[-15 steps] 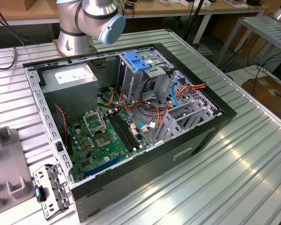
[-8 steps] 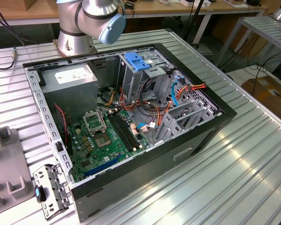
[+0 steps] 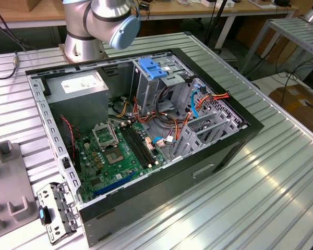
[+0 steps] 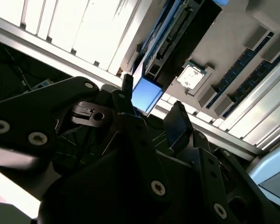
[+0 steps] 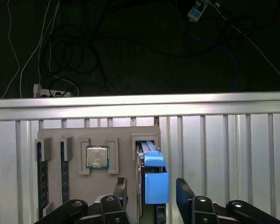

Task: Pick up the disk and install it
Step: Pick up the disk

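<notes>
So I was standing there watching, and the gripper (image 5: 152, 185) was down over the disk (image 5: 154, 170). Its jaws were about half open, with one of its fingers (image 5: 121, 186) on each side. In the first wrist view there was a sliver of gap on both sides, so it had no hold on anything and was just straddling the thing.

The disk stood on edge in a slot of a grey fixture (image 5: 126, 140), with the blue rail end nearest the fingers. The fixture lay on the ribbed metal table (image 5: 224, 140). Just beside the disk, a processor chip (image 5: 97, 156) sat in its own pocket of the fixture. Further along, two memory sticks (image 5: 39, 177) stood in slots. The second wrist view showed the same deal, with the blue end between the two dark fingers.

From the exterior view, the computer case (image 3: 161, 190) lay open on the table with the motherboard (image 3: 120, 156) showing. The power-supply box (image 3: 78, 86) sat in one far corner and the light-blue latch piece (image 3: 154, 70) on the drive cage. The arm (image 3: 112, 21) rose behind the case.
</notes>
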Robot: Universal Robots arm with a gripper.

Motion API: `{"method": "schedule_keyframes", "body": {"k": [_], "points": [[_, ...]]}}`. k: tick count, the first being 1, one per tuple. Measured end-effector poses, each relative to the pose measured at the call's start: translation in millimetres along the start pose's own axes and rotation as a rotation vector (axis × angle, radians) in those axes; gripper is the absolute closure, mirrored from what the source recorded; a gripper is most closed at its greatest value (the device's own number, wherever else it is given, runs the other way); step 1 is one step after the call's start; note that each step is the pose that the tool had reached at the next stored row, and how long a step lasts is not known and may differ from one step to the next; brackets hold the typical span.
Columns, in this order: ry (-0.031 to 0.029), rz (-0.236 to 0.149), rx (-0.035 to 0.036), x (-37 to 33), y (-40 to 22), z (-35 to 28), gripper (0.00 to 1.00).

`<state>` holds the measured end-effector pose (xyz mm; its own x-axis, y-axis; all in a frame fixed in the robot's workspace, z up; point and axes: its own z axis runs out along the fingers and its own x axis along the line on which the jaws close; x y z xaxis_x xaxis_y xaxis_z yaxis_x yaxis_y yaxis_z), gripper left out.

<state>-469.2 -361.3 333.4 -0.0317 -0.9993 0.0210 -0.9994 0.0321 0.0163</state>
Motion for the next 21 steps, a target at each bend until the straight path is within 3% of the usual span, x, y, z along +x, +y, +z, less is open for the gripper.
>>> {"method": "schedule_keyframes", "body": {"k": [5,8,11,16,21], "points": [[-0.0001,0.000,0.0021,-0.2,2.8,16.7,0.46],[-0.0004,0.000,0.0140,-0.2,9.2,23.2,0.46],[-0.0005,0.000,0.0177,-0.8,10.6,29.2,0.46],[0.0046,0.001,0.0193,-2.5,8.5,37.5,0.46],[0.0069,0.001,0.0194,-2.6,8.4,38.0,0.46]]}}
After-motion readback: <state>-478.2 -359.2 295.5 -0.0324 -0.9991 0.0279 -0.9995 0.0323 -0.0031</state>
